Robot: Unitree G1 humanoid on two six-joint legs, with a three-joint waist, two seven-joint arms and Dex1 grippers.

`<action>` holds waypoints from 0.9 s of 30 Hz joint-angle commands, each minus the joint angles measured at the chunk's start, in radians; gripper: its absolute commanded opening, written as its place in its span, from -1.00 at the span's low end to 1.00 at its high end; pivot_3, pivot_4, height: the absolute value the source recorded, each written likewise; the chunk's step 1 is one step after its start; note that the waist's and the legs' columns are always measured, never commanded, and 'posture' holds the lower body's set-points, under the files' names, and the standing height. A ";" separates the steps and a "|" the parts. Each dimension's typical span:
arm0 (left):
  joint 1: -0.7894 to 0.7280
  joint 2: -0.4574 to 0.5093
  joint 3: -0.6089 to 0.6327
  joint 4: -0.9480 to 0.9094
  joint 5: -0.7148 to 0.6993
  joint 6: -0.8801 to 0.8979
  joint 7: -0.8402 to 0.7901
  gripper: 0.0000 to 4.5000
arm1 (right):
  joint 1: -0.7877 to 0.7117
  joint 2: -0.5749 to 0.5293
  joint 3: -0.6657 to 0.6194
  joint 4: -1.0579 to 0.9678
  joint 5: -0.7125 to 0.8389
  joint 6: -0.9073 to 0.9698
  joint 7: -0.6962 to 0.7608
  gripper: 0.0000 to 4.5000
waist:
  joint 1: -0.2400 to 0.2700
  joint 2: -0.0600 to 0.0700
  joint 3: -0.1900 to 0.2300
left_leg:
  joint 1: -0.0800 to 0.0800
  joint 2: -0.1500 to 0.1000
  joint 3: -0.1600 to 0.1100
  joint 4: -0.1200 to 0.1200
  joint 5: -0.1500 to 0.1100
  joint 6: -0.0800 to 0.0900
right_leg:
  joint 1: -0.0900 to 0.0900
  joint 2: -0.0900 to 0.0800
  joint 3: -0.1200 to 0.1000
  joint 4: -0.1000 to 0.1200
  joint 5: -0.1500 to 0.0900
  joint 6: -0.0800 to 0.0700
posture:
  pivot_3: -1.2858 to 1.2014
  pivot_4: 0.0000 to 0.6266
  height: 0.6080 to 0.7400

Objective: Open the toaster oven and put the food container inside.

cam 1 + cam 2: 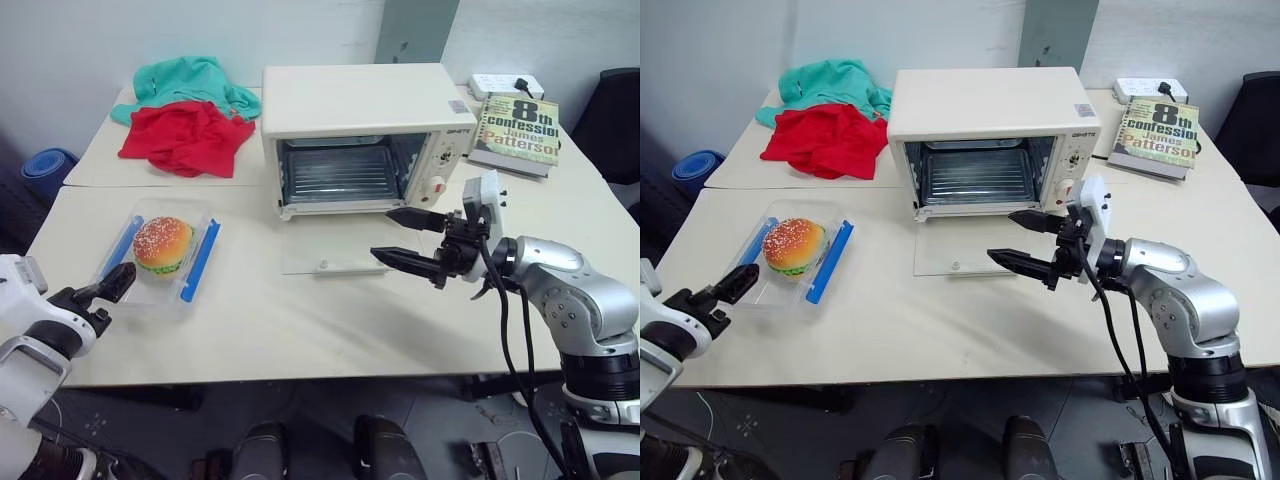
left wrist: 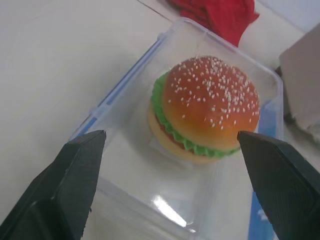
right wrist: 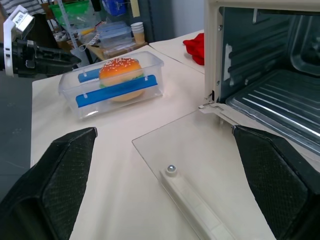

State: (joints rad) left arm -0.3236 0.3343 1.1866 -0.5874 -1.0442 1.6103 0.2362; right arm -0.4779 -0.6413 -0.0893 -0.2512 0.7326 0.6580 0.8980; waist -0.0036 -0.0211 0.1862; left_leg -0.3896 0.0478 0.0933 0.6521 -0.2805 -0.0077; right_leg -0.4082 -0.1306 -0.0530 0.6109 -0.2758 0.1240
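Container (image 1: pixel 163 252) sits on the table left of the open oven (image 1: pixel 360 135), likely light, stiff and slick, best gripped across its clipped long sides; left gripper (image 2: pixel 170 170) and right gripper (image 1: pixel 407 237) both spread, empty.

Right arm (image 1: pixel 565 290), lower right of the head frame: rounded silver-grey shell segments on a black-ringed joint, 2 black cables looping down from the wrist, a small white block with a label mounted above the right gripper (image 1: pixel 408 238), which carries 2 tapered black fingers. Left arm (image 1: pixel 30 345), lower left: white housings, black wrist section, left gripper (image 1: pixel 105 287) with matt black wedge-shaped fingers (image 2: pixel 65 187).
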 commanded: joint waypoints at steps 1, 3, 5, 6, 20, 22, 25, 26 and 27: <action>0.053 0.079 0.054 0.047 -0.213 0.004 0.132 0.99 | 0.017 -0.005 -0.040 -0.057 0.024 0.002 -0.015 1.00 | -0.004 -0.002 0.000 | 0.000 0.000 0.000 0.000 -0.001 0.000 | 0.000 0.000 0.000 0.000 0.000 0.000 | 0.03 -0.52 1.00; 0.122 0.124 0.071 0.094 -0.308 0.004 0.221 0.99 | 0.023 -0.007 -0.041 -0.061 0.025 0.001 -0.014 1.00 | -0.009 -0.003 0.000 | 0.000 0.001 0.001 -0.001 -0.002 -0.001 | -0.001 0.000 0.001 0.000 0.000 0.000 | 0.03 -0.52 1.00; 0.203 0.164 0.064 0.139 -0.422 -0.031 0.326 0.99 | 0.023 -0.008 -0.039 -0.057 0.024 -0.002 -0.010 1.00 | -0.012 -0.003 0.000 | 0.000 0.001 0.001 -0.001 -0.002 -0.001 | -0.002 0.000 0.001 0.000 0.000 -0.001 | 0.03 -0.52 1.00; 0.269 0.191 0.037 0.157 -0.512 -0.086 0.386 0.99 | 0.020 -0.008 -0.037 -0.051 0.023 -0.004 -0.008 1.00 | -0.013 -0.003 0.000 | 0.000 0.001 0.001 -0.002 -0.003 -0.001 | -0.002 -0.001 0.001 0.000 0.000 -0.001 | 0.03 -0.52 1.00; 0.679 0.372 -0.424 -0.014 -0.928 -0.828 0.784 0.99 | 0.004 0.036 -0.002 -0.034 0.005 -0.015 0.005 1.00 | -0.014 -0.002 0.001 | -0.001 0.010 0.003 -0.006 -0.009 -0.009 | -0.002 -0.016 -0.014 -0.009 -0.010 -0.026 | 0.03 -0.52 1.00; 0.677 0.383 -0.453 -0.016 -0.928 -0.863 0.795 0.99 | 0.009 0.035 -0.004 -0.042 0.007 -0.012 0.002 1.00 | -0.013 -0.002 0.001 | -0.001 0.010 0.004 -0.006 -0.009 -0.009 | -0.002 -0.016 -0.016 -0.010 -0.010 -0.026 | 0.03 -0.52 1.00; 0.634 0.411 -0.494 0.006 -0.928 -0.892 0.797 0.99 | 0.025 0.028 -0.026 -0.059 0.015 -0.006 -0.015 1.00 | -0.006 -0.002 0.001 | -0.001 0.010 0.005 -0.005 -0.007 -0.005 | -0.002 -0.013 -0.024 -0.009 -0.010 -0.025 | 0.03 -0.52 1.00; 0.623 0.420 -0.498 0.013 -0.928 -0.893 0.787 0.99 | 0.033 0.025 -0.033 -0.066 0.018 -0.005 -0.020 1.00 | -0.002 -0.002 0.001 | -0.001 0.010 0.005 -0.005 -0.007 -0.004 | -0.002 -0.010 -0.024 -0.010 -0.010 -0.025 | 0.03 -0.52 1.00; 0.618 0.427 -0.499 0.016 -0.928 -0.895 0.779 0.99 | 0.038 0.023 -0.037 -0.071 0.021 -0.004 -0.023 1.00 | 0.000 -0.002 0.001 | -0.001 0.009 0.006 -0.005 -0.007 -0.004 | -0.002 -0.009 -0.024 -0.010 -0.010 -0.025 | 0.03 -0.52 1.00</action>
State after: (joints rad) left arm 0.3044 0.7435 0.6795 -0.5715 -1.9637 0.7336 1.0290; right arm -0.4424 -0.6079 -0.0887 -0.2770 0.7339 0.6571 0.8802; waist -0.0036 -0.0229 0.1871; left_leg -0.3907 0.0568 0.0992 0.6471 -0.2872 -0.0112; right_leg -0.4106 -0.1389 -0.0769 0.6010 -0.2854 0.0987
